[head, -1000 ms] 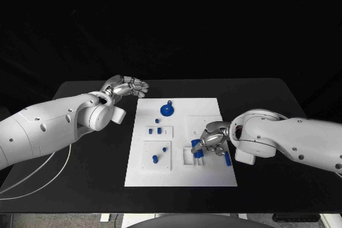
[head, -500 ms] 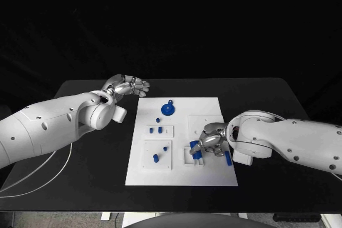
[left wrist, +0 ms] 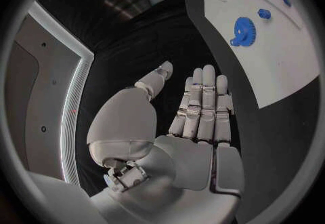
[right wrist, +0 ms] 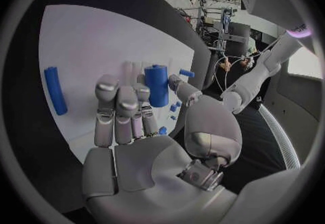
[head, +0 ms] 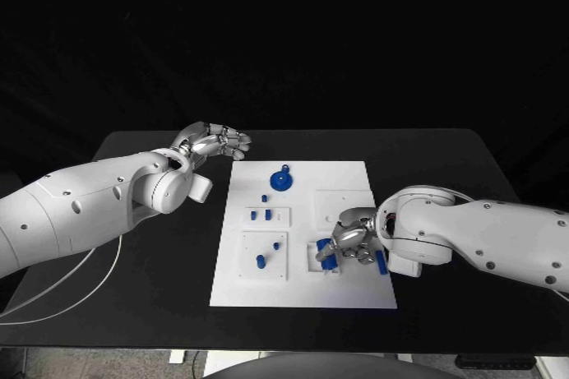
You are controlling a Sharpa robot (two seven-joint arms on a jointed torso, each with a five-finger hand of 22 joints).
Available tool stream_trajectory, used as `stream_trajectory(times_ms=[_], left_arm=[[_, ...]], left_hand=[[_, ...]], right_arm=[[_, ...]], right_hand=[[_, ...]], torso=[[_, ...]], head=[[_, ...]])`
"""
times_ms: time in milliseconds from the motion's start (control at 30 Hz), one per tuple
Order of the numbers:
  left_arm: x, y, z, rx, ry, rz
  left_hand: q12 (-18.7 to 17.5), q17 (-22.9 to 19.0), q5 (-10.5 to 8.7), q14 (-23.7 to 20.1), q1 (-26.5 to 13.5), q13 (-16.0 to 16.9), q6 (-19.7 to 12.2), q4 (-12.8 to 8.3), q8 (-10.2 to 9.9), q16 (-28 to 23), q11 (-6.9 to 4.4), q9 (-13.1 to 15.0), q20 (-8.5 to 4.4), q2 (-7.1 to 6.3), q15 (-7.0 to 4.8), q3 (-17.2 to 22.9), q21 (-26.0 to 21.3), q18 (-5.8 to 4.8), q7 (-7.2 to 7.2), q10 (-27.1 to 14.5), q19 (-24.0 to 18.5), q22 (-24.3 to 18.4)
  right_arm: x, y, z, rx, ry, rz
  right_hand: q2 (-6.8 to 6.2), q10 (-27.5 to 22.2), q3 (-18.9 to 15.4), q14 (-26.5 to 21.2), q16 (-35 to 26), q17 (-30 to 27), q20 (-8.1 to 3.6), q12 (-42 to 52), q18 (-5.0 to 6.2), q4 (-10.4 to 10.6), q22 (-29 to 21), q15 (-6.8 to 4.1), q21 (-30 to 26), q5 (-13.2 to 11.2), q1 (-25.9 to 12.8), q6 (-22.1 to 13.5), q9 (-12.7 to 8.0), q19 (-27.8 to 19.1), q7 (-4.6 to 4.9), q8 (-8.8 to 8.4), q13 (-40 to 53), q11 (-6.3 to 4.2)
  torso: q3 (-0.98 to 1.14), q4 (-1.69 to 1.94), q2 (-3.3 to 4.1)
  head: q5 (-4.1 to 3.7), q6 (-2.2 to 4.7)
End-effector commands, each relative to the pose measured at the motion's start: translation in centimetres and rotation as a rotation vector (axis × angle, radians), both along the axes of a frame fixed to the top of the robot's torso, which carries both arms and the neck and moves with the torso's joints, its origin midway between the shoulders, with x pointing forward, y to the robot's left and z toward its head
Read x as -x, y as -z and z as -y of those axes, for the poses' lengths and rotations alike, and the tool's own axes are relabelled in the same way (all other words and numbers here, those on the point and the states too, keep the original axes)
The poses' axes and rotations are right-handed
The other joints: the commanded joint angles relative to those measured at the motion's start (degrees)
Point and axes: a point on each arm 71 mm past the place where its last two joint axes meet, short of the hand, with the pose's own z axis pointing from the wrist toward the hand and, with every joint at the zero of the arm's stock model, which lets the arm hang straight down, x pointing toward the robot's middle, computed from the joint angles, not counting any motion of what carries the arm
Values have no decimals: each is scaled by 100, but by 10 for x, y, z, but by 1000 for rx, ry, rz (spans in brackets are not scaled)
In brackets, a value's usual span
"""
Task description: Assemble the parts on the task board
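We judged that seating the blue cylinder into its open tray near the right edge of the task board called for keeping it on its side over the tray and pressing straight down without twisting. The right hand stood over that tray with fingers curled around the cylinder (apparently gripping it). The left hand hovered beyond the board's far-left corner, fingers loosely curled, holding nothing.

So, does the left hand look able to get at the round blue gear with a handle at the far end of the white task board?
Probably yes: the left hand holds nothing, and only bare board surrounds the gear.
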Motion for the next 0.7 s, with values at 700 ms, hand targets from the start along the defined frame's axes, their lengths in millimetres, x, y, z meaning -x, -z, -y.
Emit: stream_trajectory(times_ms=[700], left_arm=[[1, -1, 1, 6, 10, -3]], left_hand=[[-28, 23, 2, 28, -66, 10, -42, 48, -1, -36, 1, -12, 29, -7, 23, -8, -39, -28, 0, -39, 4, 14]], right_arm=[[2, 12, -4, 44, -42, 18]], right_hand=[[-64, -63, -483, -17, -77, 47, -18, -21, 318, -34, 80, -16, 5, -9, -369, -106, 43, -56, 27, -41, -5, 2]], torso=[[4, -4, -1]], head=[[59, -16]])
